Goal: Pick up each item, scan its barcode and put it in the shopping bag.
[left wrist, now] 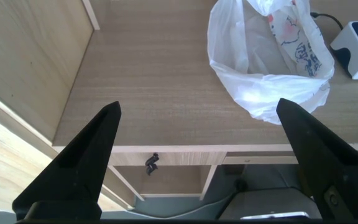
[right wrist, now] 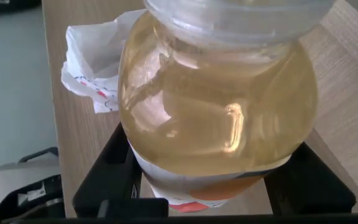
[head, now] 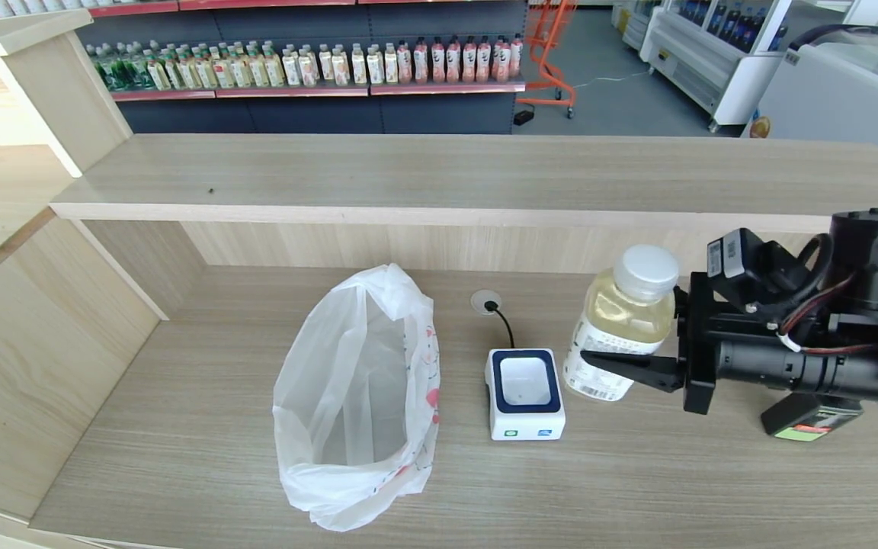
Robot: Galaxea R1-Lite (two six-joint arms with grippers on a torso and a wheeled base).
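the right gripper [head: 633, 347] is closed around the bottle [head: 622, 313], which it holds nearly upright, cap up, over the counter [head: 637, 480]. the scanner [head: 524, 390] lies just to the bottle's left and lower, with the shopping bag [head: 355, 396] beyond it.

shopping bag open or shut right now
Open: the shopping bag has its mouth spread wide, the inside showing.

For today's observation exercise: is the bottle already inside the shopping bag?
No, the bottle sits in the right claw, beside the scanner, apart from the shopping bag.
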